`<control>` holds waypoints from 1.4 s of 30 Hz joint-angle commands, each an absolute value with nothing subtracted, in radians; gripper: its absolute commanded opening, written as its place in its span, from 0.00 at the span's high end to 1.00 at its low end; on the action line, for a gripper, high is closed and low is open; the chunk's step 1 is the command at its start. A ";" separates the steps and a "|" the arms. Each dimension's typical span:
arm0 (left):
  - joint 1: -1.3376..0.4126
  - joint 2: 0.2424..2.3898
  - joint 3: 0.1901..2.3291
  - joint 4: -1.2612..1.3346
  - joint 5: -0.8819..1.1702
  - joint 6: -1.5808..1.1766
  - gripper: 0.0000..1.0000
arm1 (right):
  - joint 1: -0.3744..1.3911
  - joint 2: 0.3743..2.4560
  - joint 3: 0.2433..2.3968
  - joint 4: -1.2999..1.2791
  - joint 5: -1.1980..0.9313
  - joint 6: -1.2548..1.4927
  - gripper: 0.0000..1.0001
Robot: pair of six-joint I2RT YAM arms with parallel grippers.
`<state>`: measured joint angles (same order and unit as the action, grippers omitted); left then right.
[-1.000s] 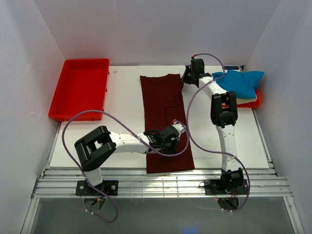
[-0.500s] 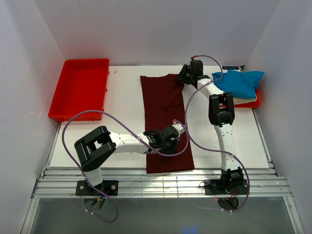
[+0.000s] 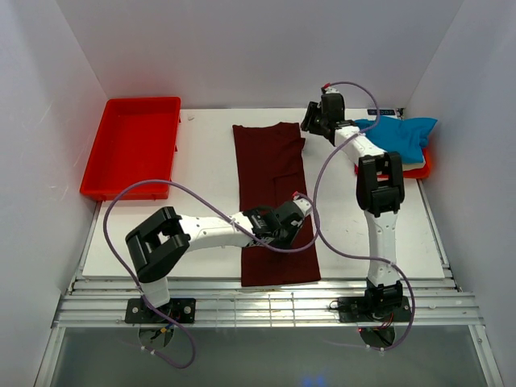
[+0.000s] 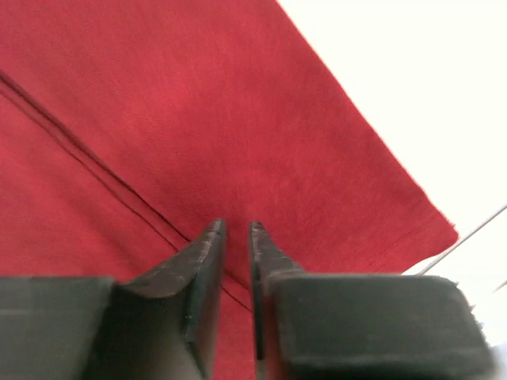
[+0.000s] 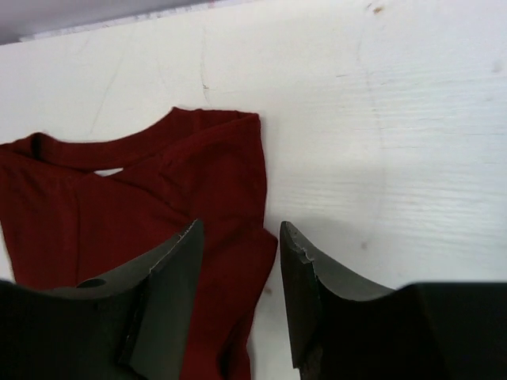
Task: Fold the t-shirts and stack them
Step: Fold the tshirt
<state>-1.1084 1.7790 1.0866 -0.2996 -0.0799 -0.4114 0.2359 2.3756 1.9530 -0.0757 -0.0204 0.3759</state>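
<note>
Red tray (image 3: pixel 133 145) sits far left; 2nd red tray (image 3: pixel 425 171), far right, carries blue tee (image 3: pixel 399 135) atop cream tee (image 3: pixel 407 164). Purple cable (image 3: pixel 314 230) loops across the near part of the maroon tee (image 3: pixel 270 169), which is folded lengthwise mid-table. Left gripper (image 4: pixel 235 226) is nearly closed, tips over the cloth nr its midline; can't tell if it pinches cloth. Right gripper (image 5: pixel 238 229) gapes over the far right collar corner.

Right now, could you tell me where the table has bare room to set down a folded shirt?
The widest bare patch lies between the left red tray and the maroon t-shirt. A second lies near right, between the right arm and the table edge. Crowded: near left under the left arm, and far right around the blue t-shirt pile.
</note>
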 commanded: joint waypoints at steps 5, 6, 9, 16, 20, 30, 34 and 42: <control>-1.086 1.648 1.301 -0.478 -0.317 -0.400 0.53 | 0.305 1.968 1.783 -0.300 0.167 0.163 0.51; -1.060 1.631 1.284 -0.486 -0.319 -0.416 0.52 | 0.319 1.913 1.755 -0.346 0.173 0.160 0.51; -0.990 1.528 1.142 -0.485 -0.299 -0.492 0.45 | 0.385 1.762 1.559 -0.474 0.207 0.170 0.53; -0.891 1.235 0.783 -0.457 -0.132 -0.662 0.41 | 0.578 1.358 1.040 -0.543 0.173 0.368 0.53; -0.893 1.093 0.640 -0.433 -0.075 -0.768 0.40 | 0.698 1.223 0.899 -0.623 0.172 0.489 0.53; -0.936 0.994 0.437 -0.365 0.047 -0.874 0.40 | 0.841 1.042 0.720 -0.750 0.152 0.682 0.53; -0.948 1.008 0.374 -0.307 0.087 -0.896 0.40 | 0.868 1.009 0.657 -0.753 0.140 0.742 0.53; -0.956 1.025 0.318 -0.198 0.123 -0.931 0.40 | 0.900 1.006 0.572 -0.716 0.123 0.790 0.53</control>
